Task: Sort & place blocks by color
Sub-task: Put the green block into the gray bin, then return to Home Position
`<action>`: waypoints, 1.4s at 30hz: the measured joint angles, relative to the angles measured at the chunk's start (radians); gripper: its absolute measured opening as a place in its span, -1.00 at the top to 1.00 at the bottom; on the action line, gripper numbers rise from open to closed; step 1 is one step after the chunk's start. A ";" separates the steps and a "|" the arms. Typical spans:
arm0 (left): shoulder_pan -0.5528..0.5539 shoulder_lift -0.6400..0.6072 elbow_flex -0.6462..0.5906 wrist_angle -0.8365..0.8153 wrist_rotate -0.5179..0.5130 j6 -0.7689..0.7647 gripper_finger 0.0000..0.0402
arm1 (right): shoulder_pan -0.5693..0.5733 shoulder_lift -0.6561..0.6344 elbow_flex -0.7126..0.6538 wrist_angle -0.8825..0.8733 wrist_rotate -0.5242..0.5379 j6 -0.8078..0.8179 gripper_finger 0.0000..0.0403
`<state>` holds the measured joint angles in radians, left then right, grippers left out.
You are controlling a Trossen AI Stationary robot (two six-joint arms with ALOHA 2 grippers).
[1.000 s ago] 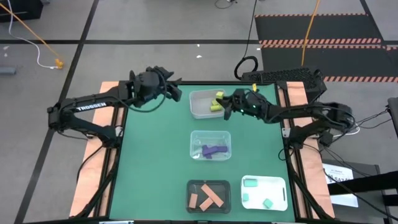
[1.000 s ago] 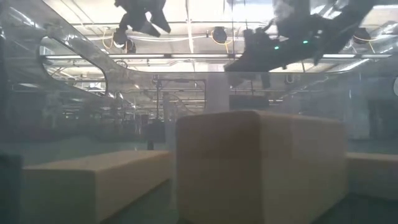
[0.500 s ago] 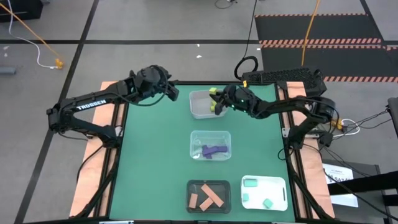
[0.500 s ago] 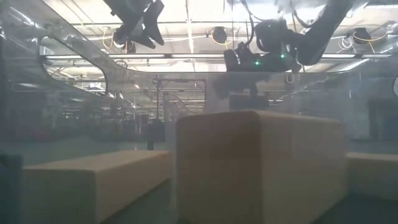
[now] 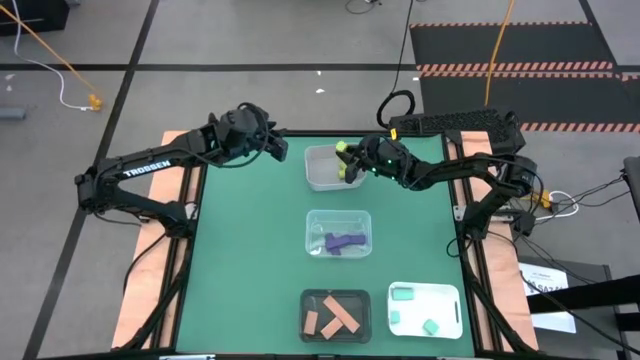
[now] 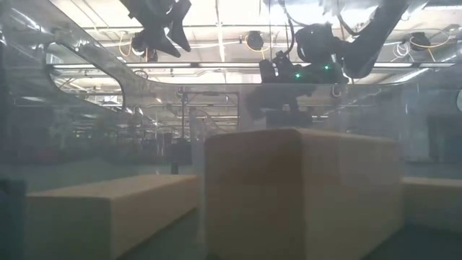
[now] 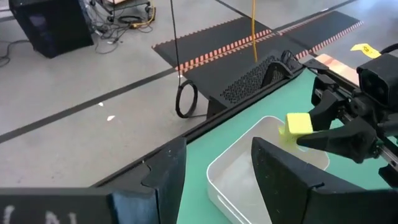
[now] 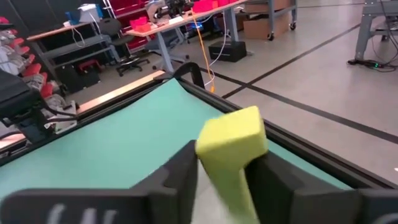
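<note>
Clear tray [image 5: 338,232] holds purple blocks [image 5: 342,242] (black tray [image 5: 335,315]: salmon blocks [image 5: 334,315])

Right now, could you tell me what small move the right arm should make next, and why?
Probably open the right tool fully: its small yellow-green block already hangs over the clear plastic tray at the table's far edge, between parting fingers. The left tool waits beside the tray.

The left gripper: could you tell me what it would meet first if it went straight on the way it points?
Probably the clear tray ahead of the left gripper, or the right gripper holding a yellow block over it; depth is unclear.
</note>
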<state>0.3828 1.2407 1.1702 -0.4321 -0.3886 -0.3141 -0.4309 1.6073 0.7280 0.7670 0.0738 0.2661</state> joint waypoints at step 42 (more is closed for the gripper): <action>0.088 -0.444 -0.064 -0.495 -0.085 -0.059 0.10 | 0.001 -0.597 -0.003 -0.948 0.065 -0.144 -0.17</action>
<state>0.4709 0.7972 1.1058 -0.9276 -0.4733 -0.3730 -0.4297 1.0108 0.7255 -0.1811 0.1389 0.1217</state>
